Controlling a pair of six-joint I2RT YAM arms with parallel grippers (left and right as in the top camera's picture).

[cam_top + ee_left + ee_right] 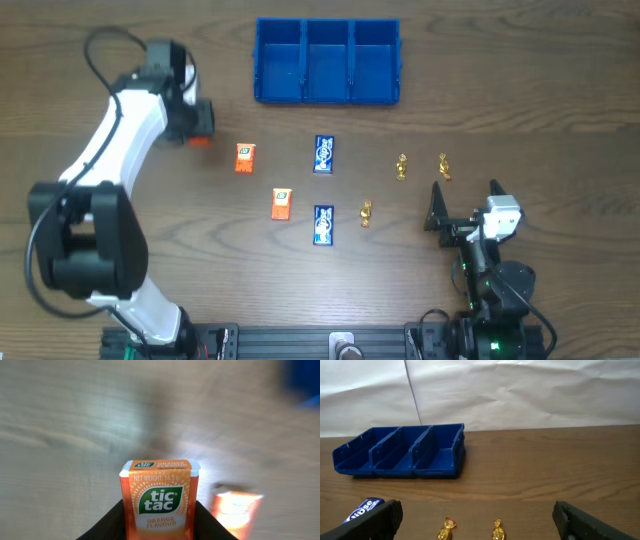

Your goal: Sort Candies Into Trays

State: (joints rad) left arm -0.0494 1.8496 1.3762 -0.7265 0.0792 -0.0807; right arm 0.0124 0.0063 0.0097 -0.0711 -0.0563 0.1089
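Orange candy box [160, 502] clamped upright in my left hand [193, 122], off the bench [520, 80], left of the blue tray [328, 97]. I read the right hand [480, 522] as spread wide, holding nothing, near gold candies [402, 166]

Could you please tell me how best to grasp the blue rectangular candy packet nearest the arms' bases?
Probably from above, closing across the long edges at mid-length: the blue rectangular candy packet lies flat on the wooden table, its long axis running up the top view.
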